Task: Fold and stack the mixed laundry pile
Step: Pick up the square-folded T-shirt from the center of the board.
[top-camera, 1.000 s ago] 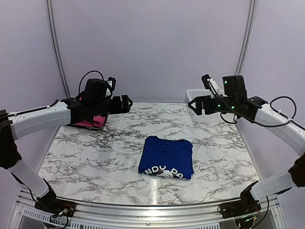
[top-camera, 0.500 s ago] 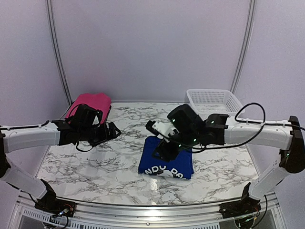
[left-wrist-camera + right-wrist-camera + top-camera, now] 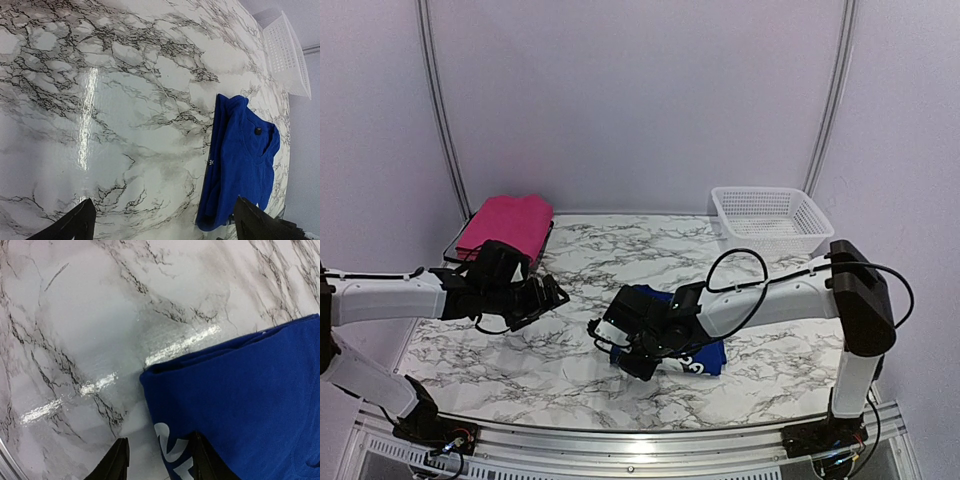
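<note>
**Handling.** The blue T-shirt [image 3: 250,400] is soft, light cloth, folded into several layers with white lettering on its top face. It has no stiffness, so an edge lifted alone is likely to sag and let the fold open. Take hold at the folded corner, pinching all layers together. The marble tabletop [image 3: 75,315] is glossy, so expect the cloth to slide if pushed.

**Position.** The shirt corner lies between the fingers of the right gripper [image 3: 160,462]. One finger stands on bare marble just beside the edge, and the other stands over the lettering. The fingers are partly apart and not yet clamped on the cloth. The left gripper [image 3: 165,227] is spread wide and holds nothing, with the shirt just off its right finger. The folded pink garment [image 3: 505,222] lies well beyond the left fingers.

**Change.** One second ago both arms were raised, the right near the basket [image 3: 765,215] and the left over the pink garment. Both are now low, and the right jaws have narrowed.
</note>
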Robot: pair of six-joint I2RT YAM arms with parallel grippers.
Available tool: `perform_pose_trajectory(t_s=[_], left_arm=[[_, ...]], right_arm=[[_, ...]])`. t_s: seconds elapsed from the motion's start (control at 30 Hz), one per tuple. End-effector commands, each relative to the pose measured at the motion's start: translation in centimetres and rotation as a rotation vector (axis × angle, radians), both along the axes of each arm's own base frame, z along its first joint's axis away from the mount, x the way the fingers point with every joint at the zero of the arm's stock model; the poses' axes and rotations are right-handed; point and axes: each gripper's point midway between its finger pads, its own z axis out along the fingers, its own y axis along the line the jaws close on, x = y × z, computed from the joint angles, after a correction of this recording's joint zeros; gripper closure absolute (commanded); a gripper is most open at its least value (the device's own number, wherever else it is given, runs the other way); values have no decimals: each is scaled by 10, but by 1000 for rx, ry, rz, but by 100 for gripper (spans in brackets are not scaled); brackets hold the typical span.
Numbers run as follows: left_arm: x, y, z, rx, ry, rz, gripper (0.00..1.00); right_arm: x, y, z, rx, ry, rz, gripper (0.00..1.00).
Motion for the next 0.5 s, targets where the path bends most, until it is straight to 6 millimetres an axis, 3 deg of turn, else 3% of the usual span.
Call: perform_pose_trajectory(t_s=[0.0,0.13,0.27,0.33,0.47], left_arm=[[-1,-3,2,-38,-8,-1,1],[0,-9,-7,-66,11,3,1],[1,-12,-18,-101,43,33,1],[-1,-17,-24,-146,60,41,1],[-4,-38,-28,-198,85,-5,1]], right_arm=[[15,12,-2,-11,-74,8,61],[14,0,-30,-86,-69,10,72],[8,-12,-41,-105,-61,16,83],[7,-15,-32,-71,-77,13,98],[12,0,10,93,-122,21,100]])
